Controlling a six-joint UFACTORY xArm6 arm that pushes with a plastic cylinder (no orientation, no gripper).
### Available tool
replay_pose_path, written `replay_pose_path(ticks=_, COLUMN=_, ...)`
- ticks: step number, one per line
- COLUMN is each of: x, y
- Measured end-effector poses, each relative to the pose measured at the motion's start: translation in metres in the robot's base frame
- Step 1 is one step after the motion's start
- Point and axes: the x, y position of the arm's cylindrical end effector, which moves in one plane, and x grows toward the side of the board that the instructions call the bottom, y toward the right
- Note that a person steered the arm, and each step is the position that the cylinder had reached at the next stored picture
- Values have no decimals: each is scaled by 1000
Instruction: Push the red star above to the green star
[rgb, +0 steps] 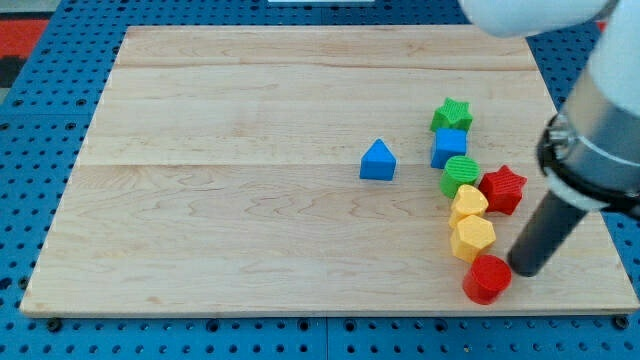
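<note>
Now my tip (524, 270) beside red cylinder (487, 279); below red star (503, 189)

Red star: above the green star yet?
No. Red star sits lower right of green star; my tip is below it.

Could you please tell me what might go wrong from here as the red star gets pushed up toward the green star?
1. My tip sits below the red star, beside the red cylinder; starting the stroke here could knock that cylinder.
2. The green cylinder and blue cube crowd the red star's left, under the green star; a push drifting left may shove them.
3. The board's right edge is near; a skewed push could send the star off.
</note>
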Motion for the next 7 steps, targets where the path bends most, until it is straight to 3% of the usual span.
replay_pose_path(ticks=1, x=5, y=26)
replay_pose_path(ticks=2, x=-34, y=-14)
replay_pose_path(ticks=4, x=-73, y=15)
replay_pose_path(ticks=5, x=-52, y=-9)
replay_pose_path(ticks=6, x=-68, y=-28)
replay_pose_path(ticks=7, x=-112, y=-48)
